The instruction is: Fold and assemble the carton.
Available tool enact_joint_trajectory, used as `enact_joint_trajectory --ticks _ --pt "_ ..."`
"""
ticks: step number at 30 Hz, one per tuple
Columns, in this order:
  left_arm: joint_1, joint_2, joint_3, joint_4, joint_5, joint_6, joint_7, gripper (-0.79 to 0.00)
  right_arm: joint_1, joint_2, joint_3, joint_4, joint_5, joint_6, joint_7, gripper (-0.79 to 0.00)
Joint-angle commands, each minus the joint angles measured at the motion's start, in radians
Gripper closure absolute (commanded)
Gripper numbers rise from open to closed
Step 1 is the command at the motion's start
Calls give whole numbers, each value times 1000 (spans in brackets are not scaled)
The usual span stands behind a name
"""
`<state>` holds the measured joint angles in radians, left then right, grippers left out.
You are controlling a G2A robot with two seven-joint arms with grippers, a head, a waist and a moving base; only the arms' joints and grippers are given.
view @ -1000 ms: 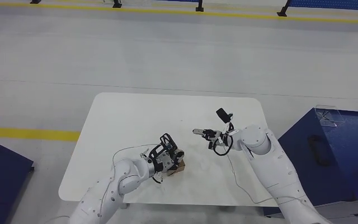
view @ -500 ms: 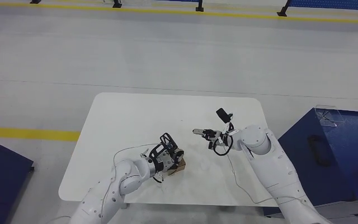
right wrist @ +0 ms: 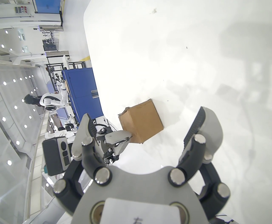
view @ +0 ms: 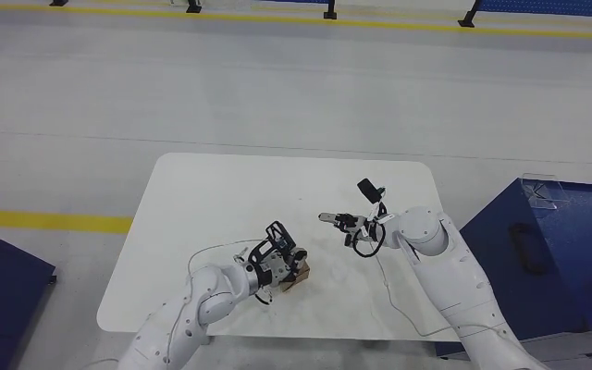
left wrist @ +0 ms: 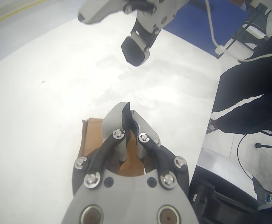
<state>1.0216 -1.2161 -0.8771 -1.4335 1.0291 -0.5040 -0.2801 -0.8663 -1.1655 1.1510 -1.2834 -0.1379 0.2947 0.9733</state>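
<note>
carton (right wrist: 141,122) near table (view: 231,194) front edge, pinched by left gripper (left wrist: 126,110); right gripper (view: 328,218) spread, well apart

table (view: 213,185): white, rounded corners
carton (view: 298,274): brown cardboard, sits on table, near robot-side edge, left of middle
specks (right wrist: 153,10): small dark bits on tabletop

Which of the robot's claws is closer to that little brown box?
Left. The left gripper is right at the carton, closed on its edge; the right gripper hangs open, apart from it over the table.
</note>
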Motion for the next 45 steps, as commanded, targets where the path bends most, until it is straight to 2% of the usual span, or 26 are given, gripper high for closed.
enact_joint_trajectory --ticks 1,7,10,13,18,22,23,24,25,27,28,33,36,40,45 --pt "14 4 -12 -14 9 -3 13 0 0 0 0 0 0 0 0 -785" --pt "14 0 0 10 13 8 -46 0 0 0 0 0 0 0 0 -785" --pt "6 -6 7 14 16 21 -36 0 0 0 0 0 0 0 0 -785" --pt "29 -2 -14 -30 31 26 37 0 0 0 0 0 0 0 0 -785" --pt "126 22 -103 -147 78 37 182 0 0 0 0 0 0 0 0 -785" --pt "206 33 -158 -223 127 105 269 0 0 0 0 0 0 0 0 -785" --pt "221 34 -166 -235 127 122 279 -117 0 0 0 0 0 0 0 -785" --pt "221 34 -166 -235 127 122 279 -717 0 0 0 0 0 0 0 -785" --pt "216 34 -164 -232 129 116 276 -2 0 0 0 0 0 0 0 -785" --pt "223 34 -166 -236 128 125 280 -16 0 0 0 0 0 0 0 -784" --pt "222 34 -166 -236 128 124 280 -53 0 0 0 0 0 0 0 -785" --pt "221 34 -166 -235 127 122 278 -387 0 0 0 0 0 0 0 -784" --pt "221 34 -165 -235 127 122 278 -552 0 0 0 0 0 0 0 -785" --pt "221 34 -165 -235 127 122 278 -688 0 0 0 0 0 0 0 -784" --pt "221 34 -166 -235 127 122 278 -716 0 0 0 0 0 0 0 -784"
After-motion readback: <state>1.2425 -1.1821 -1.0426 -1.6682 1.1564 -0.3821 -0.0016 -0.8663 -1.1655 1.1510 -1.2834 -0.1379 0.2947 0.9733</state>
